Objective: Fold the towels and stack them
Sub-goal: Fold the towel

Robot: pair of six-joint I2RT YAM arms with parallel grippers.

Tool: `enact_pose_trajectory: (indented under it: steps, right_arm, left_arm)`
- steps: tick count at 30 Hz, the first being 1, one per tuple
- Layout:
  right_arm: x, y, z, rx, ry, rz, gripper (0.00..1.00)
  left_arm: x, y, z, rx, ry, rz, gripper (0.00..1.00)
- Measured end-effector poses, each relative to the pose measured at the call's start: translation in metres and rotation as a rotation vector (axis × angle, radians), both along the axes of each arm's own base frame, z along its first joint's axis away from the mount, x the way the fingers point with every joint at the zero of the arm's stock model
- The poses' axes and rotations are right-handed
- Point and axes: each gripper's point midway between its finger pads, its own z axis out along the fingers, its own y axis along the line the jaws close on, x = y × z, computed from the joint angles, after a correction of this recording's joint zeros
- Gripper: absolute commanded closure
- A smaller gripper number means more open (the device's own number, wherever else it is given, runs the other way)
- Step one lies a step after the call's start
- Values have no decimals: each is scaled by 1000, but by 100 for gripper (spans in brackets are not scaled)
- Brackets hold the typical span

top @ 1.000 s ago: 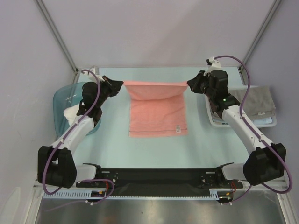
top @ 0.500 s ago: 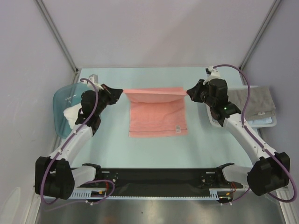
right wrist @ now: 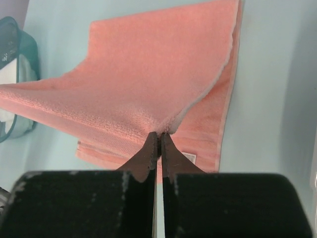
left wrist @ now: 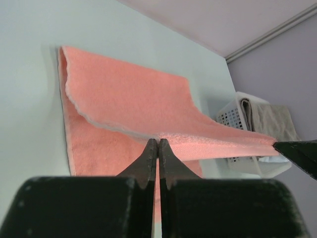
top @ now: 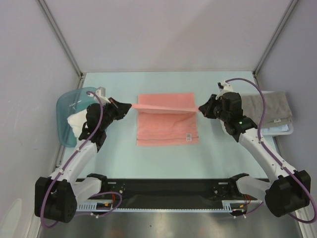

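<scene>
A salmon-pink towel (top: 167, 126) lies in the middle of the table with its far half lifted and drawn over toward the near edge. My left gripper (top: 130, 105) is shut on that raised edge's left corner (left wrist: 157, 140). My right gripper (top: 200, 108) is shut on its right corner (right wrist: 160, 133). The raised edge hangs taut between them, above the flat half, whose small white label (top: 188, 136) shows near the front right. A grey towel (top: 270, 106) lies folded on the white basket at the right. A white towel (top: 77, 120) sits in the blue tub at the left.
The translucent blue tub (top: 67, 106) stands by the left edge, close behind my left arm. The white lattice basket (top: 286, 128) sits at the right edge, beside my right arm. Metal frame posts rise at both far corners.
Both grippers have moved toward the near edge, carrying the towel's far edge over the flat half. The raised fold now covers more of the towel.
</scene>
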Motion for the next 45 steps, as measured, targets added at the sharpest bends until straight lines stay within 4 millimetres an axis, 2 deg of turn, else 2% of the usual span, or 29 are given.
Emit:
enact_pose_trajectory:
  steps: [9, 16, 22, 26, 29, 30, 32, 33, 34, 38, 39, 42, 45]
  right_arm:
    - [-24, 0, -46, -23, 114, 27, 100]
    - [-41, -1, -80, -41, 196, 40, 100]
    - [-52, -3, -96, -56, 245, 46, 100]
    - [-61, -1, -109, -61, 280, 58, 98]
    - [-69, 1, -121, -69, 316, 66, 87]
    - [-72, 1, -126, -71, 331, 70, 79]
    - [-77, 3, -134, -79, 356, 76, 75]
    - [-80, 3, -139, -90, 367, 75, 66]
    - [-82, 1, -143, -97, 377, 70, 62]
    - [-87, -6, -156, -132, 419, 44, 57]
    - [-87, -7, -156, -136, 420, 37, 49]
    - [-80, -10, -153, -148, 420, 10, 44]
    - [-52, -6, -137, -157, 403, -19, 43]
  left_arm:
    - [-23, -3, -33, 15, 81, -19, 100]
    - [-45, -5, -68, 33, 170, -37, 100]
    - [-64, -7, -98, 47, 255, -52, 100]
    - [-76, -6, -117, 56, 308, -55, 95]
    - [-84, -5, -129, 60, 348, -56, 90]
    - [-86, -5, -132, 62, 358, -55, 87]
    - [-89, -3, -137, 67, 375, -54, 81]
    - [-90, -3, -140, 70, 383, -51, 76]
    - [-91, -2, -143, 73, 390, -49, 74]
    - [-97, -1, -156, 85, 435, -50, 66]
    - [-98, 0, -157, 87, 443, -50, 64]
    - [-100, 3, -159, 105, 465, -38, 59]
    - [-85, 6, -142, 121, 455, -2, 56]
